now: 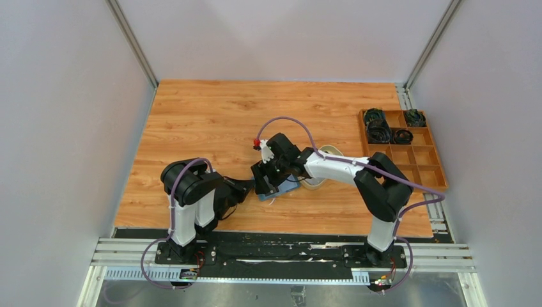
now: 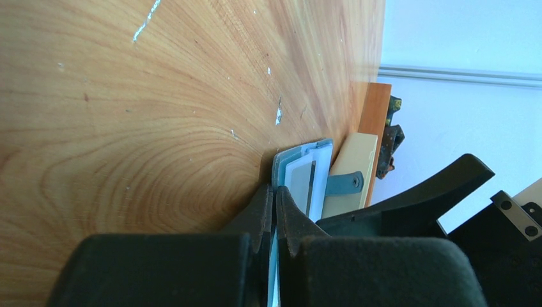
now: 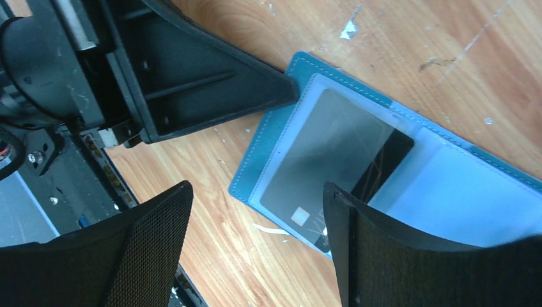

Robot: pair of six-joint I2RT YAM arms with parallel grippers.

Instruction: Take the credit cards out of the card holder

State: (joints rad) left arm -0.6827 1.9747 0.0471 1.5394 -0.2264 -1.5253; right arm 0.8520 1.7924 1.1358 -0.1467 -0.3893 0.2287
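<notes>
While my left pincer (image 2: 275, 208) is clenched on the edge of the card holder (image 3: 276, 134), which lies open on the desk (image 3: 415, 51), my right pincer (image 3: 255, 192) hangs released over the dark credit card (image 3: 332, 153). A shallow bite could catch the clear sleeve (image 3: 447, 192) too and drag the holder loose.

card holder (image 3: 271, 137) cropped at edge, corner of black card (image 3: 332, 153) covered (right gripper (image 3: 255, 192) in front)
</notes>
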